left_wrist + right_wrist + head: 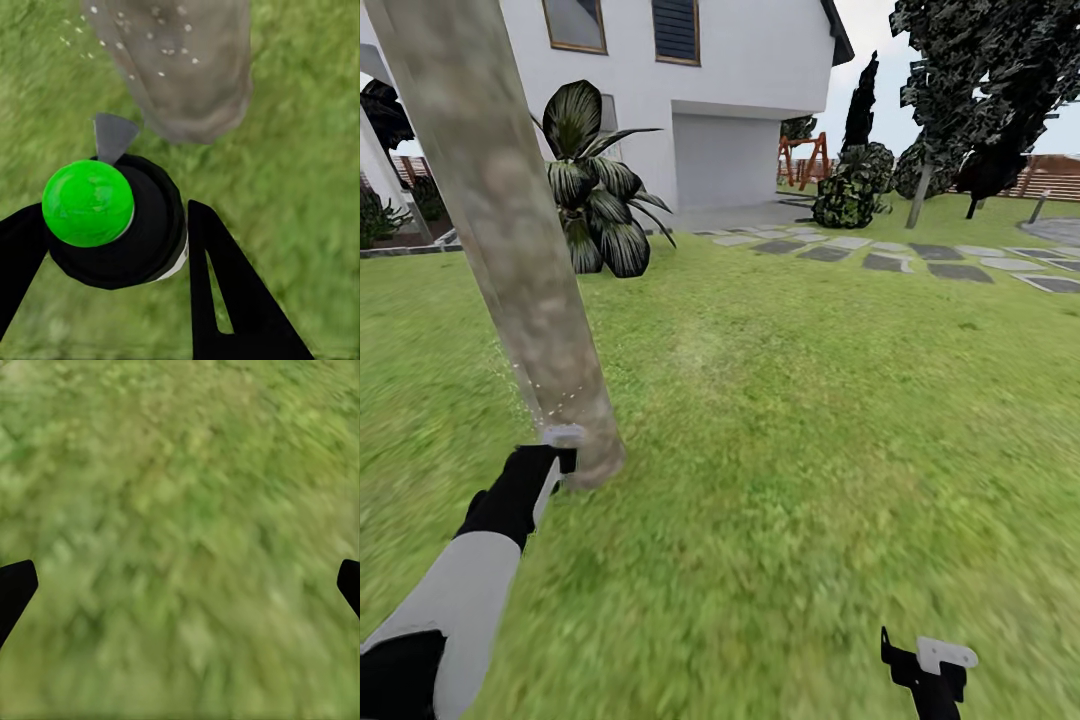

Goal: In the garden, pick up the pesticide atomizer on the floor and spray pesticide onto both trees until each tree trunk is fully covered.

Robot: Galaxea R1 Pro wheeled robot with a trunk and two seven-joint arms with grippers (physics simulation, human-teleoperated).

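A mottled grey-tan tree trunk [510, 230] leans across the left of the head view, its flared base [187, 75] in the lawn. My left gripper [555, 455] [112, 247] sits right beside that base, shut on the pesticide atomizer [142, 232], a dark round bottle with a green top and a grey nozzle [565, 435] aimed at the trunk. Whitish pesticide specks [161, 52] [545, 400] dot the bark and the air near it. A second tree [922, 190] with a dark blocky crown stands far right. My right gripper [928, 662] [180, 585] hangs open over grass.
A white house [740, 70] and a short palm [595, 190] stand behind the trunk. Grey stepping stones [885, 262] cross the lawn at the right, with a dark bush [850, 190] and wooden fence [1055, 180] beyond. Open grass [790, 420] lies between the arms.
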